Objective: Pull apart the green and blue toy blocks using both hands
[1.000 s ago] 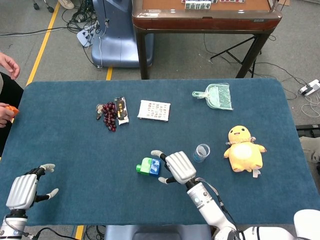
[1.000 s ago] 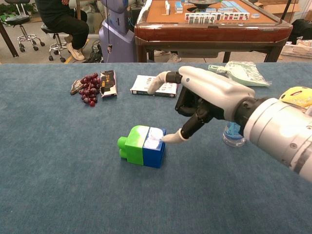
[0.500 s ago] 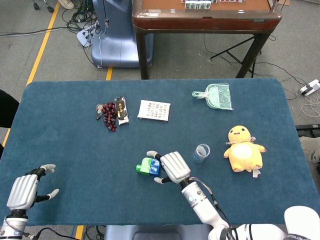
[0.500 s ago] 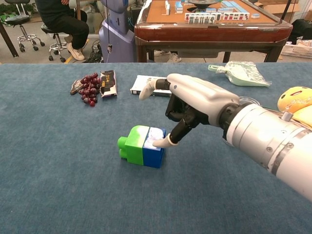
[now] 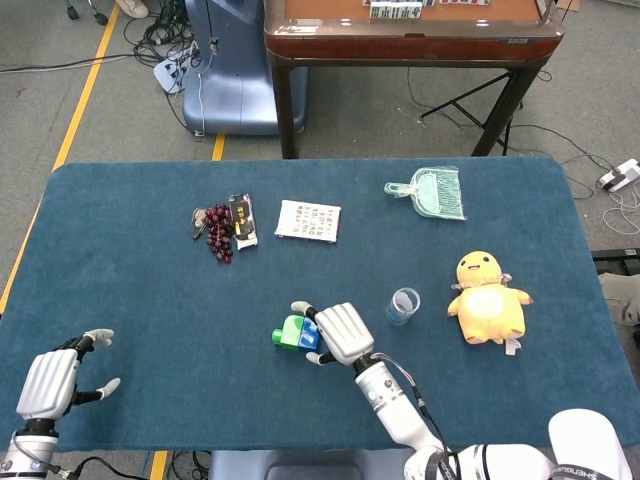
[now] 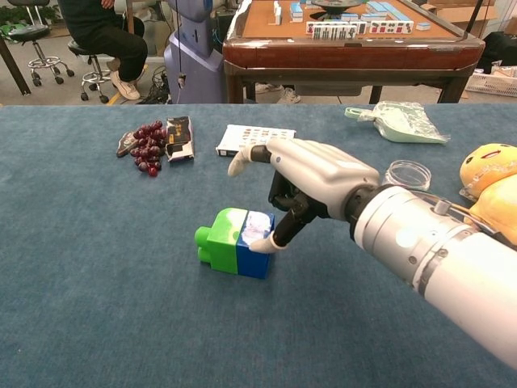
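Since the earlier pictures, the right hand (image 6: 311, 182) has been moved closer over the blocks, and the person at the table's left edge is gone from the head view. A fingertip (image 6: 263, 245) of that hand is just in front of the blue block (image 6: 254, 252), near its top edge, while the other fingers are spread above it. Nothing is gripped yet.

The green block (image 6: 220, 238) is still stuck to the blue block, on the side away from the right hand. Both blocks are laid on the blue table (image 5: 120, 260).

The left hand (image 5: 50, 381) is seen far to the left of the blocks, near the table's front corner. Its fingers are held apart and nothing is in it.

Just right of the blocks a small clear cup (image 5: 403, 304) is seen, and further right a yellow duck toy (image 5: 487, 299). Behind the blocks, grapes (image 5: 218, 232), a card (image 5: 308, 220) and a green dustpan (image 5: 430, 192) are laid.
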